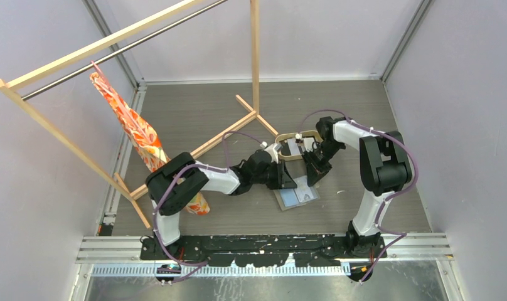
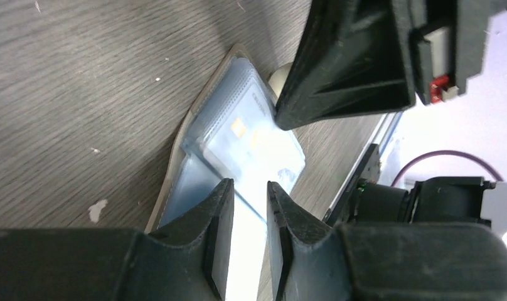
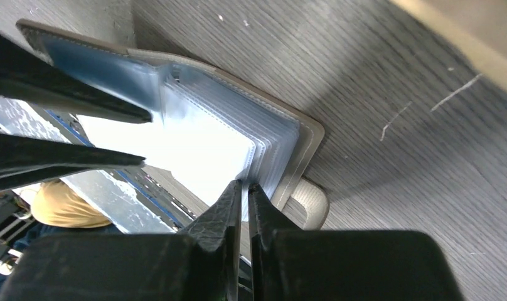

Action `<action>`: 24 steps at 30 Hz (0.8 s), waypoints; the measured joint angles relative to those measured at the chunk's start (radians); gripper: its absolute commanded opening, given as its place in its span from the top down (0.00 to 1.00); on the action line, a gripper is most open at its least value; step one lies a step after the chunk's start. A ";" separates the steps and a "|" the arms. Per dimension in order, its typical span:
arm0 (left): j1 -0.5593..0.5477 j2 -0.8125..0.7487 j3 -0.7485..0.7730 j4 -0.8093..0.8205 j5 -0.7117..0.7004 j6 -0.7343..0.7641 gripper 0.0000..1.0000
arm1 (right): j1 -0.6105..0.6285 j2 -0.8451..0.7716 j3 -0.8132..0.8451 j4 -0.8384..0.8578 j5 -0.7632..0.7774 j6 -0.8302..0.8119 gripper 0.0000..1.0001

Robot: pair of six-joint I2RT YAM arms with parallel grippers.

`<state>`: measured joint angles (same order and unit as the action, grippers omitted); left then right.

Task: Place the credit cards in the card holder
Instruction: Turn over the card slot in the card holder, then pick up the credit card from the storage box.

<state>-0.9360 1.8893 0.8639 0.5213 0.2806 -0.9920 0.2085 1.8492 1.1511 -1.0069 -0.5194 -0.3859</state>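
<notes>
The left claw (image 2: 250, 187) has its jaws a little apart astride the clear sleeves of the card holder (image 3: 310, 135), which lies open on the counter (image 3: 395, 75); whether it pinches them I cannot tell. The right claw (image 3: 245, 188) is closed on the edge of a whitish credit card (image 2: 251, 135) at a sleeve. The card should go in flat, square and slowly.

A: Any way in to the card holder (image 1: 298, 199)?
B: Tight. Left hand (image 1: 293, 182) and right hand (image 1: 312, 179) crowd its far edge, tips close. The credit card (image 3: 201, 150) pinched in the right hand fills the gap.
A: Around it?
B: Oval tray (image 1: 299, 135) just beyond. Rack foot (image 1: 238, 128) and hanging cloth (image 1: 141, 135) block the left. The desk (image 1: 370, 113) lies open to the right and on the near side.
</notes>
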 measured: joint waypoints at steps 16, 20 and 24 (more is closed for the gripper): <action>0.000 -0.251 0.106 -0.328 -0.114 0.339 0.54 | 0.001 -0.117 0.002 -0.010 -0.060 -0.031 0.81; 0.000 -0.251 0.181 -0.436 -0.177 0.455 0.37 | -0.007 -0.232 0.006 -0.032 -0.134 -0.069 0.80; 0.019 -0.248 0.277 -0.510 -0.233 0.556 0.27 | -0.026 -0.322 0.018 -0.043 -0.194 -0.093 0.72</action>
<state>-0.9165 1.6413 1.1408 0.0109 0.0471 -0.4358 0.1822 1.5269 1.1694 -1.0496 -0.7136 -0.4789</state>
